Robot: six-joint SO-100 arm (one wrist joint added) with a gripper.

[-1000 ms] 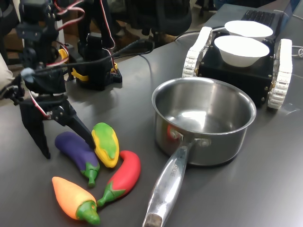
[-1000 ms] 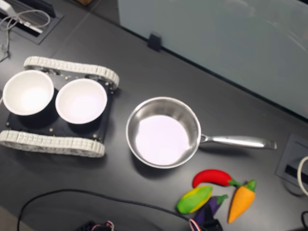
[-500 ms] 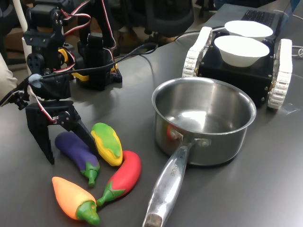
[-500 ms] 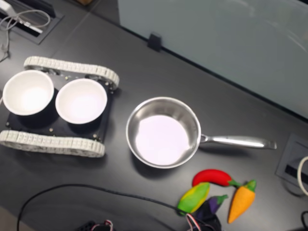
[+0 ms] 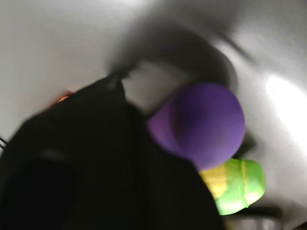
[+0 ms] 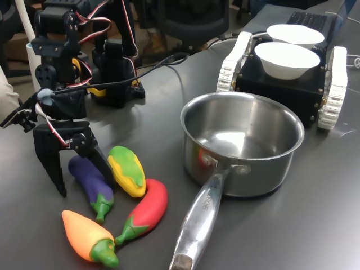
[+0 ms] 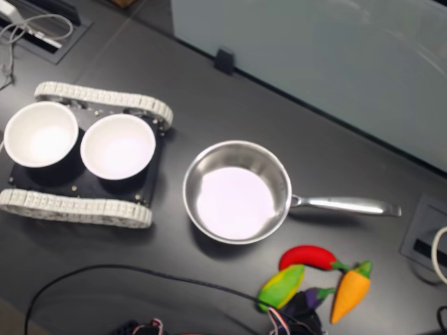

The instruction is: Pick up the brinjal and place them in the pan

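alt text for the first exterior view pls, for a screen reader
An open black gripper straddles the blunt end of a purple brinjal lying on a dark table, beside corn, chili and orange toys; an empty steel pan stands at the first exterior view's right.

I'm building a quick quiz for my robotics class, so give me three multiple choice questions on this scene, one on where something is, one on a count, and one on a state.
1. In the first exterior view, where is the brinjal?
A. inside the pan
B. on the table, between the open gripper's fingers
C. in a white bowl

2. How many white bowls show in the second exterior view?
A. one
B. two
C. four

3. What is in the pan?
A. nothing
B. the red chili toy
C. the corn toy

Answers:
1 B, the gripper straddles the brinjal beside the corn toy.
2 B, two bowls sit side by side on the tracked vehicle.
3 A, its bare shiny bottom shows in both exterior views.
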